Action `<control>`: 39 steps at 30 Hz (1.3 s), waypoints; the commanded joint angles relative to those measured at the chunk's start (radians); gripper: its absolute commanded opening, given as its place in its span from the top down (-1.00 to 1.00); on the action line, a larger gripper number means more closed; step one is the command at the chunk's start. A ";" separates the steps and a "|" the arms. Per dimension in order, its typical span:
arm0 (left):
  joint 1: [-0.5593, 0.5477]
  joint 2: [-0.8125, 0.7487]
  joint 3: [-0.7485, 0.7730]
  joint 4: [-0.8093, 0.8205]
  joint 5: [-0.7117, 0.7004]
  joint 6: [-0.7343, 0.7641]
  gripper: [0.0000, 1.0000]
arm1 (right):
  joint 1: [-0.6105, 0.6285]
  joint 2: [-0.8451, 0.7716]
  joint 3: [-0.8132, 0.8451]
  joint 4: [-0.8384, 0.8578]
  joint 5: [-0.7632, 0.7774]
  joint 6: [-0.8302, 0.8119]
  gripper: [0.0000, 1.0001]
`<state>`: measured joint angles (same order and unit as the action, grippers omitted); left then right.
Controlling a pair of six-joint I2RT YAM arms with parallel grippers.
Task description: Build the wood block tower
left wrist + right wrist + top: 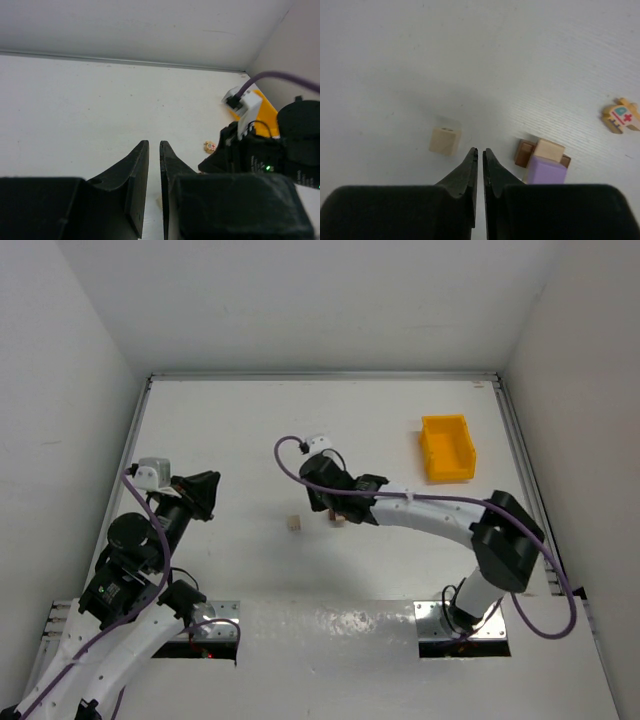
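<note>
Danger shows first from above: the right gripper [336, 510] hangs directly over the wood block tower [339, 519], a tiny stack in the middle of the table [230, 430]. A loose tan cube [293, 524] lies near it on the left, and the left gripper [205, 502] waits well apart.

From the left wrist, its fingers [140, 170] are together, holding nothing.

From the right wrist, the right gripper is also pressed together and empty. Its tips point between the cube and the stack of brown block [524, 152], tan block [550, 149] and purple block [546, 171]. I think a sideways move could knock the stack over, or a badly centred grasp could push the cube away.
</note>
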<state>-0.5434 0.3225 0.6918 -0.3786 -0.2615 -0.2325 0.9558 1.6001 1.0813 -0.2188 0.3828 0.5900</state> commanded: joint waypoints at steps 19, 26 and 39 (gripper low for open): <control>0.031 -0.002 0.014 -0.002 -0.179 -0.036 0.73 | 0.093 0.311 0.131 0.075 -0.108 0.091 -0.13; 0.033 0.006 0.009 0.010 -0.128 -0.022 0.73 | 0.093 0.354 0.164 0.064 -0.087 0.091 -0.06; 0.033 0.024 0.008 0.023 -0.058 -0.010 0.73 | 0.093 0.362 0.164 0.048 -0.030 0.088 0.38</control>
<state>-0.5217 0.3393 0.6918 -0.3931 -0.3428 -0.2584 1.0431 1.9743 1.2198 -0.1871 0.3134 0.6727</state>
